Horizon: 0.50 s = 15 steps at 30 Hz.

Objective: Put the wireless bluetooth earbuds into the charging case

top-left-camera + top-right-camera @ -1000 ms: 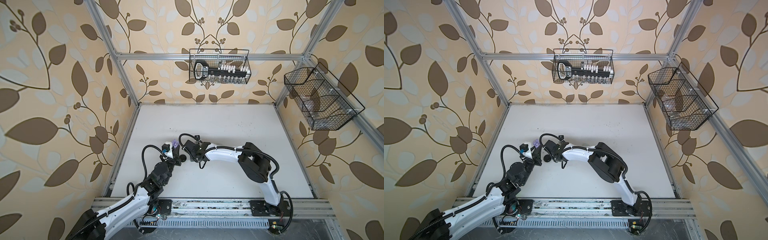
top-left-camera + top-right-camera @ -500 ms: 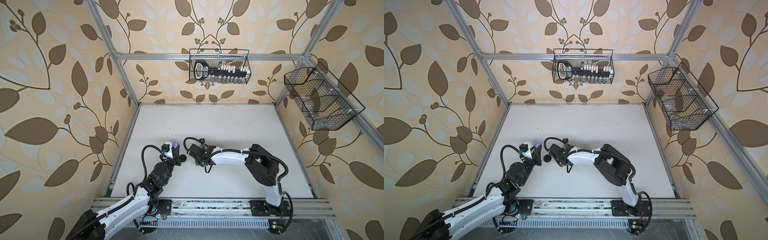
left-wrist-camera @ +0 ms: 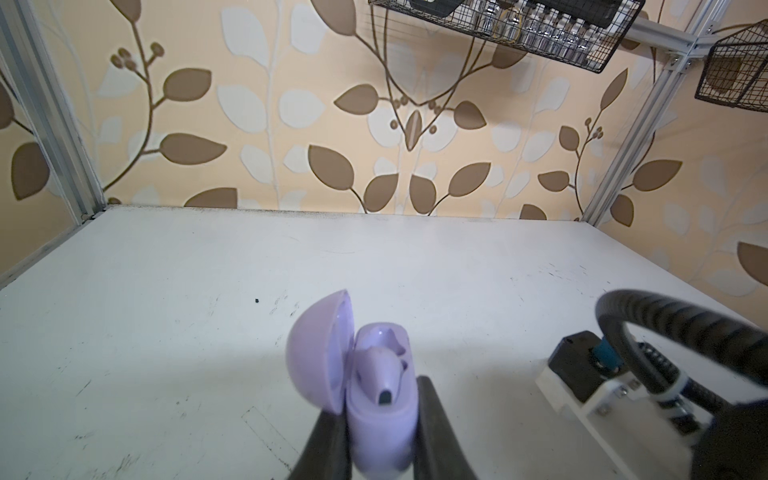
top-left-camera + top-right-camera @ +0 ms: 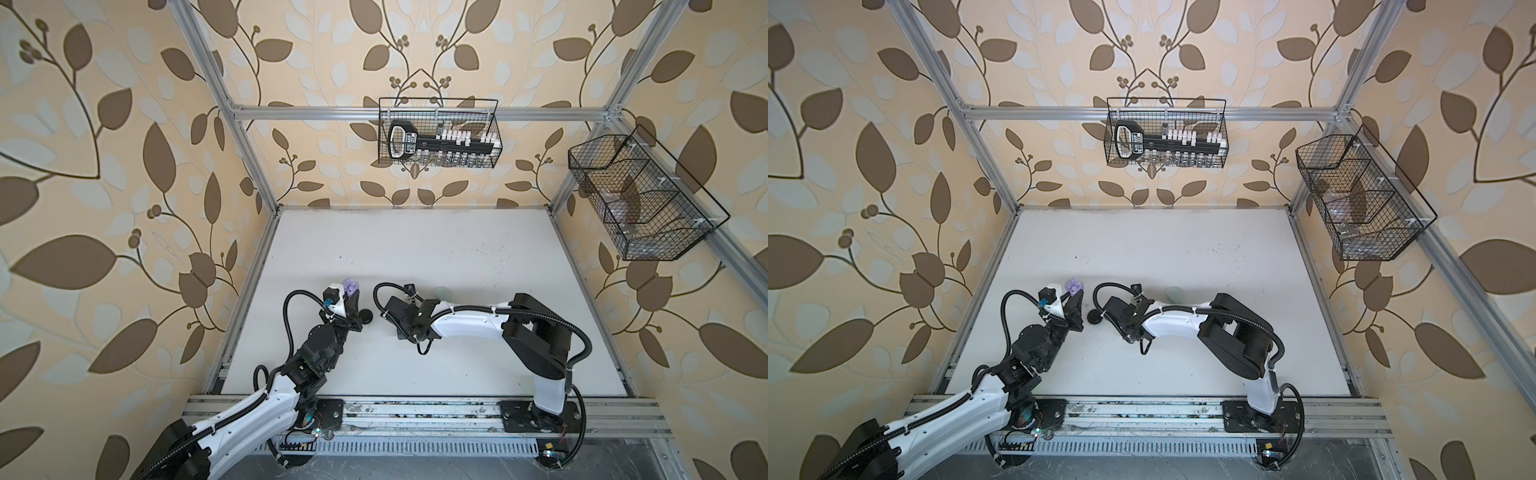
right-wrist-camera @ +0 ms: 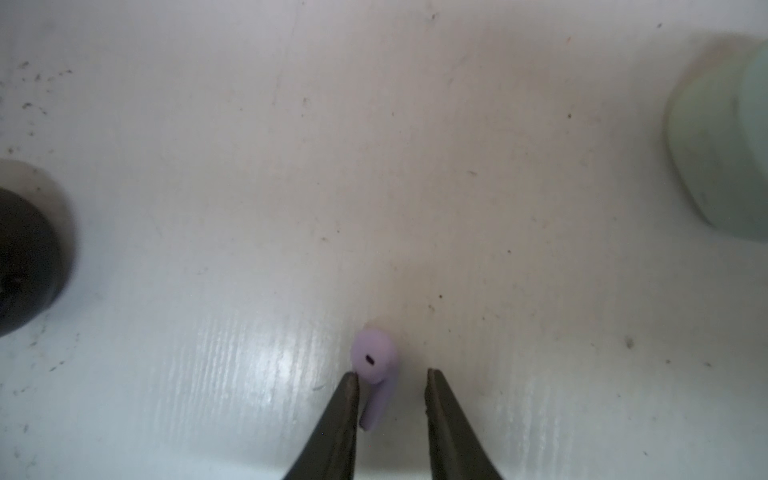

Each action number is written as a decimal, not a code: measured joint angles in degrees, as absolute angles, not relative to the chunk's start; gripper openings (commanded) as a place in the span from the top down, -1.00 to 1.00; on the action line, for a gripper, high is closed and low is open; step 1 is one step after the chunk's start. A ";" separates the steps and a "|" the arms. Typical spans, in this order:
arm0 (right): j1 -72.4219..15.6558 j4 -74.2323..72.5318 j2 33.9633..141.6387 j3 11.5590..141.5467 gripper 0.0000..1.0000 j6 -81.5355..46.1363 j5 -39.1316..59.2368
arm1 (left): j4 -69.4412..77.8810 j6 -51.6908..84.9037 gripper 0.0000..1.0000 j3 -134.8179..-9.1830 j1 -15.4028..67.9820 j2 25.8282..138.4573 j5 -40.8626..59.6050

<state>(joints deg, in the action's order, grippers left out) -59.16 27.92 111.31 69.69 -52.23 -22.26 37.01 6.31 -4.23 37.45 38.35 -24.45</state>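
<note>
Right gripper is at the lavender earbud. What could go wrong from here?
The lavender earbud lies off-centre in the open right gripper, against one jaw; closing may twist or flick it away. The lavender case in the left gripper holds a seated earbud; a misaimed insertion could jam or dislodge it.

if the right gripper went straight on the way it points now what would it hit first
Probably the small lavender plastic stemmed earbud lying between the right gripper's open jaws, then the white tabletop beneath it; depth is hard to judge.
</note>
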 measured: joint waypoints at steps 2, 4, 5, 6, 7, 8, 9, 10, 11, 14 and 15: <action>-58.83 27.51 111.31 69.69 0.42 -52.18 -21.74 | 37.01 6.22 1.00 -4.23 37.45 38.24 -24.45; -58.48 27.11 111.35 69.69 0.42 -51.99 -21.17 | 37.01 6.15 1.00 -4.23 37.45 38.26 -24.45; -58.33 26.85 111.39 69.69 0.42 -51.96 -20.97 | 37.01 6.13 1.00 -4.23 37.45 38.26 -24.43; -58.19 26.68 111.39 69.69 0.42 -51.88 -20.93 | 37.01 6.13 1.00 -4.23 37.45 38.26 -24.43; -58.11 26.50 111.42 69.69 0.41 -51.77 -20.78 | 37.01 6.13 1.00 -4.23 37.45 38.26 -24.43; -57.98 26.30 111.46 69.69 0.42 -51.68 -20.73 | 37.01 6.13 1.00 -4.23 37.45 38.26 -24.40; -57.91 26.11 111.50 69.69 0.41 -51.57 -20.73 | 37.01 6.13 1.00 -4.23 37.45 38.26 -24.36; -57.82 25.96 111.53 69.69 0.41 -51.53 -20.71 | 37.01 6.13 1.00 -4.23 37.45 38.26 -24.32; -57.74 25.82 111.55 69.69 0.41 -51.46 -20.73 | 37.01 6.13 1.00 -4.23 37.45 38.26 -24.27; -57.52 25.39 111.72 69.69 0.44 -51.27 -20.78 | 37.01 6.13 1.00 -4.23 37.45 38.26 -24.25; -57.47 25.28 111.77 69.69 0.46 -51.16 -20.80 | 37.01 6.13 1.00 -4.23 37.45 38.26 -24.23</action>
